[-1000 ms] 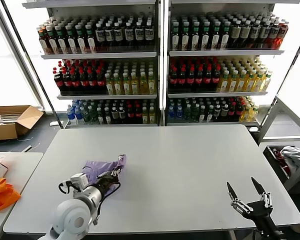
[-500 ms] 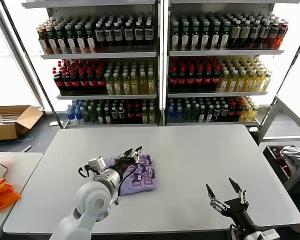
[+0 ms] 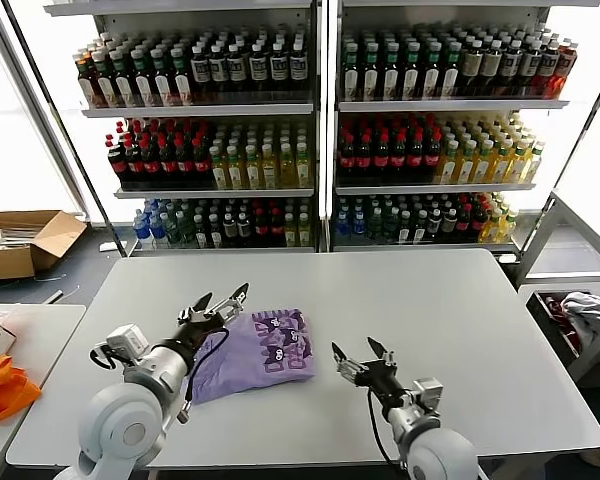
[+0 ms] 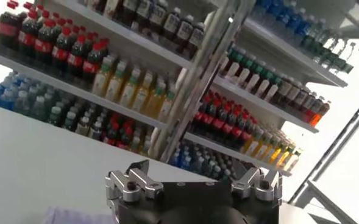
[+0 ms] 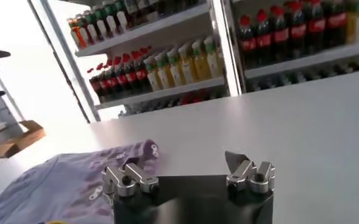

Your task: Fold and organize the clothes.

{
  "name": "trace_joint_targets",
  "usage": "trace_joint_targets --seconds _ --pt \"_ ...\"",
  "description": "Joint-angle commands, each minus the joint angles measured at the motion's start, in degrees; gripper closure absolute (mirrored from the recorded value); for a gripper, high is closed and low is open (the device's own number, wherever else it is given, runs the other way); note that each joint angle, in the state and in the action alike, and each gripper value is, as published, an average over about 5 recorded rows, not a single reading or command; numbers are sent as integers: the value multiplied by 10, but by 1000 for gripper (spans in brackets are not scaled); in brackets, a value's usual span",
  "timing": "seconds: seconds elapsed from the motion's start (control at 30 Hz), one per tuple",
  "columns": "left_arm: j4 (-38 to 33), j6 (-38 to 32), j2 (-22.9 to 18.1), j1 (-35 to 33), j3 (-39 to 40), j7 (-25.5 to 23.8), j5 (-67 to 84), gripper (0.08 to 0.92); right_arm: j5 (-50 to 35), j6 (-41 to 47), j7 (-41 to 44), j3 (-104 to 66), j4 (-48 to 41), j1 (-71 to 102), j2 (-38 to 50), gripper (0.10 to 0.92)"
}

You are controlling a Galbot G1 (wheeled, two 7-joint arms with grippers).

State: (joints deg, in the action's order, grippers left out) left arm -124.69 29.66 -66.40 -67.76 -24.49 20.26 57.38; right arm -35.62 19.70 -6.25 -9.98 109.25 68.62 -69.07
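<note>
Lavender T-shirt (image 3: 252,352) lies rumpled on the white counter (image 3: 430,310), left of centre and toward the near edge, printed side up with dark purple lettering showing. Left gripper (image 3: 218,302) hovers well above the shirt's far left corner, jaws spread open, holding nothing. In the left wrist view the left gripper (image 4: 194,182) points toward the drink shelves (image 4: 167,73), only a sliver of purple showing at the frame edge. Right gripper (image 3: 360,358) is just beside the shirt's right edge, low over the counter, jaws open and empty. In the right wrist view the right gripper (image 5: 188,173) points past the T-shirt (image 5: 63,182), which lies close on its left. An orange cloth (image 3: 2,388) sits on a side table at far left; a cardboard box (image 3: 20,242) rests on the floor beyond.
</note>
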Motion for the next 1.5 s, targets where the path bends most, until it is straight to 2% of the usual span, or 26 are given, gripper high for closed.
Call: trace_joint_targets --seconds 0.03,0.13,0.23,0.63,0.87,0.97,1.13,1.37,1.5 --pt "-79 10 -13 -103 -112 -18 -4 178 -80 76 -66 188 -174 -208 -83 203" --pt "-86 10 -22 -113 -109 -17 -8 177 -71 81 -73 190 -193 -210 -98 214" --pt "-86 15 -20 -114 -107 -12 -10 177 -55 85 -79 185 -202 -206 -95 274" --pt "-81 20 -15 -115 -94 -2 -10 177 -35 56 -58 137 -104 -125 -50 602" --pt "-72 20 -13 -116 -100 0 -11 177 61 22 27 75 -38 -41 -16 809" --pt "-68 20 -7 -115 -106 -1 -11 177 72 28 45 31 -11 -11 3 876" --pt "-67 19 -2 -122 -106 -5 -16 177 63 36 65 -54 20 34 46 895" --pt "-63 18 -14 -117 -94 -6 -27 177 46 41 87 -148 24 65 104 895" --pt "-63 17 -17 -116 -89 -8 -32 177 129 81 107 -178 45 76 104 895"
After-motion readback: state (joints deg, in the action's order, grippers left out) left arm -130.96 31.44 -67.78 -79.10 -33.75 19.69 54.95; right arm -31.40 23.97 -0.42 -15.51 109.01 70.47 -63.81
